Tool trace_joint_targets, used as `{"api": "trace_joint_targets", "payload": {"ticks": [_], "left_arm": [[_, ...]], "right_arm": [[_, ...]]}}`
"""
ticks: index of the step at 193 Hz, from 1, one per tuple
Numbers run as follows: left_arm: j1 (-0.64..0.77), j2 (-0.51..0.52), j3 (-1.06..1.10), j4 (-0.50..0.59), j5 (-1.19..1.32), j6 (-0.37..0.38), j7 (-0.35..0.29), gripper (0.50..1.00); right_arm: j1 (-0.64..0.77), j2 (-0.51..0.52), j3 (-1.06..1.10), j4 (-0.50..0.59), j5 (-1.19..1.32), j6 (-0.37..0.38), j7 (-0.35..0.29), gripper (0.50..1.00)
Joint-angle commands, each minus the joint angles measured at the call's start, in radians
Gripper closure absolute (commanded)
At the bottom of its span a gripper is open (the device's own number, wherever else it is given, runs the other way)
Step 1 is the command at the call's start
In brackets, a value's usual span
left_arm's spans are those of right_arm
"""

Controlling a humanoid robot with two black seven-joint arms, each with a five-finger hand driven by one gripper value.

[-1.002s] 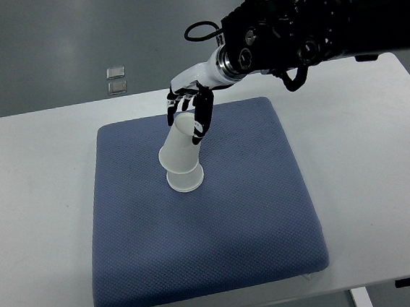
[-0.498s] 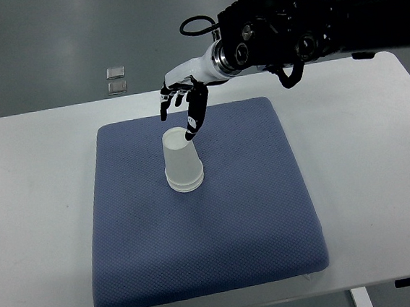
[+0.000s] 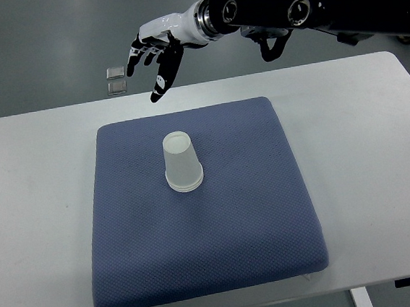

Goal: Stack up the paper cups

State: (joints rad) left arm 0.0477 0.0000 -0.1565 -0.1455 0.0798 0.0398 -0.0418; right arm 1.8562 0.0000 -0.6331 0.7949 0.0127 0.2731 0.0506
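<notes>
cups [image 3: 181,163]: nested upside down, mid-cushion, so we'd call the stack done | cushion [image 3: 233,223]: blue pad under them, probably so nothing slides or tips | right hand [image 3: 153,51]: fingers spread, holding nothing, up past the pad's far edge, well clear | worktop [image 3: 382,180]: white, carries the pad

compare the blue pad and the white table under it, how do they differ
The blue pad is dark blue with a dotted, woven-looking texture; the white table is plain and smooth. The pad is smaller and lies on the table, which shows around it on the left, right and far sides. The pad carries the stacked paper cups; the table's visible surface carries nothing else. Both are roughly rectangular with rounded corners.
</notes>
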Motion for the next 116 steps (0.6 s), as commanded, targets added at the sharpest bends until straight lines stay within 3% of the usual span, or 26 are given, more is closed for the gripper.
{"api": "trace_joint_targets", "payload": {"ticks": [1,39,84,116], "left_arm": [[0.001,0.0,0.0,0.001,0.0,0.0,0.0,0.5],[0.001,0.0,0.0,-0.005,0.0,0.0,0.0,0.5],[0.001,0.0,0.002,-0.009,0.0,0.0,0.0,0.5],[0.001,0.0,0.002,-0.009,0.0,0.0,0.0,0.5]], "right_arm": [[-0.066,-0.014,0.105,-0.069,0.072,0.001,0.0,0.585],[-0.285,-0.115,0.403,-0.203,0.156,-0.003,0.0,0.585],[-0.54,-0.097,0.878,-0.352,0.185,-0.012,0.026,0.576],[-0.649,-0.051,1.018,-0.421,0.184,-0.031,0.052,0.576]]}}
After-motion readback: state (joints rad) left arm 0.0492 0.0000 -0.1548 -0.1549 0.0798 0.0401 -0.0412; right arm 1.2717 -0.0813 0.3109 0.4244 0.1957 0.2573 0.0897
